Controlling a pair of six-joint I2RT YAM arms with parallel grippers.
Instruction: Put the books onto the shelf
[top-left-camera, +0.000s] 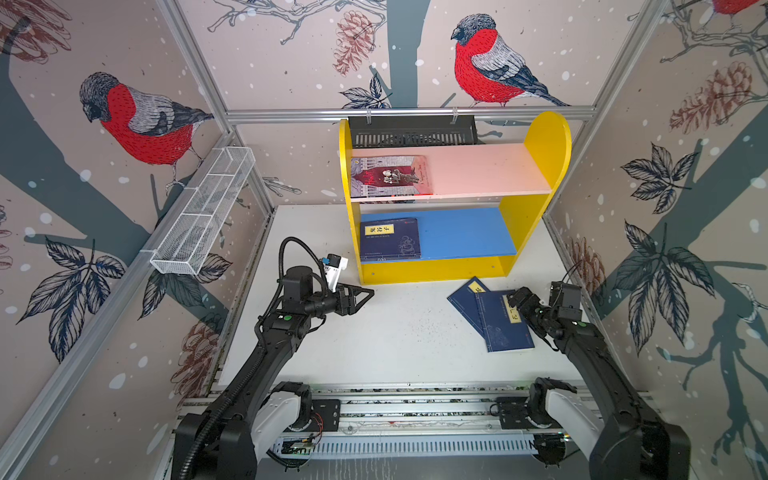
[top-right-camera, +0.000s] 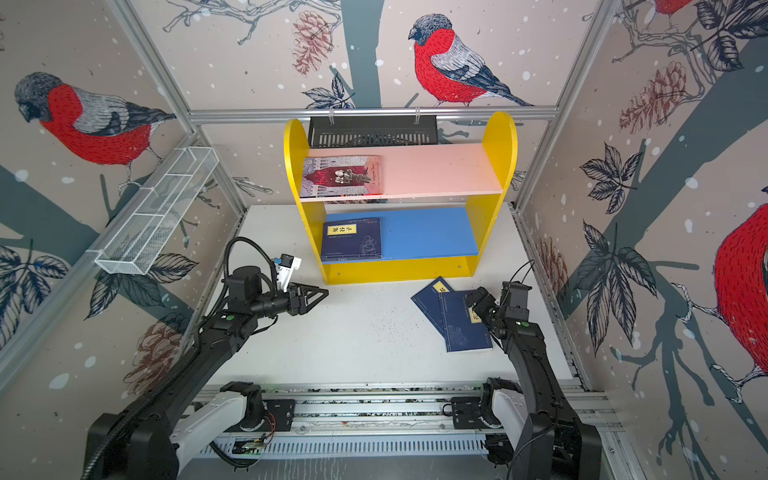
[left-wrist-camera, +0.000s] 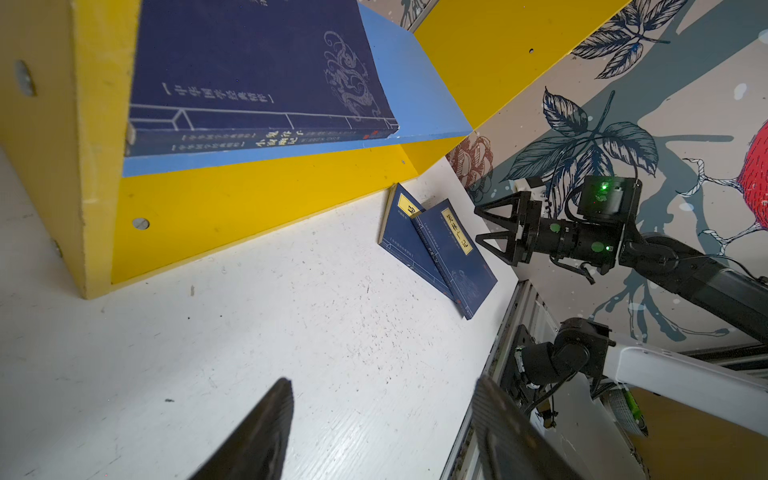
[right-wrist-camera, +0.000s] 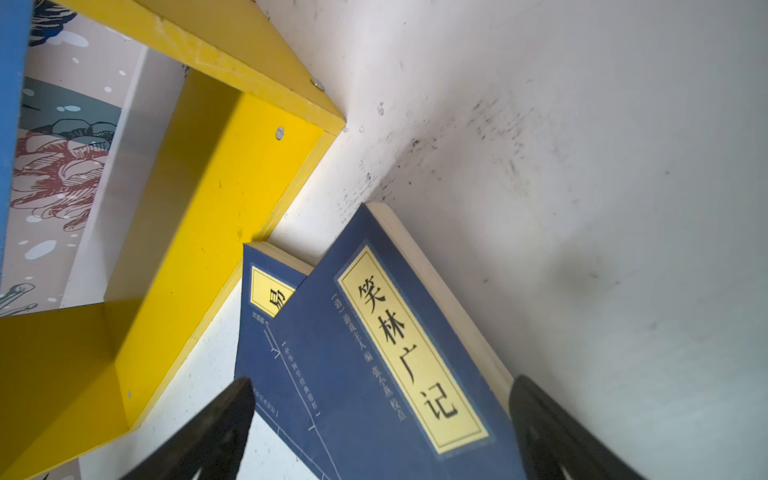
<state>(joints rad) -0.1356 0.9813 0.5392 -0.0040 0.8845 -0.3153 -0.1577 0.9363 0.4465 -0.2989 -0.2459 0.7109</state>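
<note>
1. Two books lie flat on the white table (top-left-camera: 395, 353) near its right edge, just in front of the right front corner of the yellow shelf (top-left-camera: 550, 141). Both are navy with yellow title labels. The top book (top-left-camera: 500, 330) lies askew, partly over the bottom book (top-left-camera: 462, 301). The bottom book's far corner sits just beside the shelf's base; whether it touches cannot be told.
2. The right gripper (top-left-camera: 514, 297) hangs over the label end of the top book. Its fingers (right-wrist-camera: 552, 428) are spread wide and grip nothing. In the right wrist view they stand on either side of the book's width. Whether the tips touch the cover cannot be told.
3. The left gripper (top-left-camera: 368, 294) hovers above the table near the shelf's left front corner, apart from it. In the left wrist view its fingers (left-wrist-camera: 262, 432) stand partly open with only bare table between them.
4. The shelf stands at the table's back edge. A red and grey book (top-left-camera: 390, 176) lies flat at the left end of the pink board (top-left-camera: 478, 170), next to the left side panel.
5. At the left end of the blue board (top-left-camera: 461, 232), by its front edge, lies a shelved navy book (top-left-camera: 390, 241) with its label up. The left wrist view shows a second spine under it, so two lie stacked there.
6. A wire basket (top-left-camera: 203, 212) hangs on the left wall, and a black tray (top-left-camera: 411, 131) hangs on the back rail behind the shelf.
</note>
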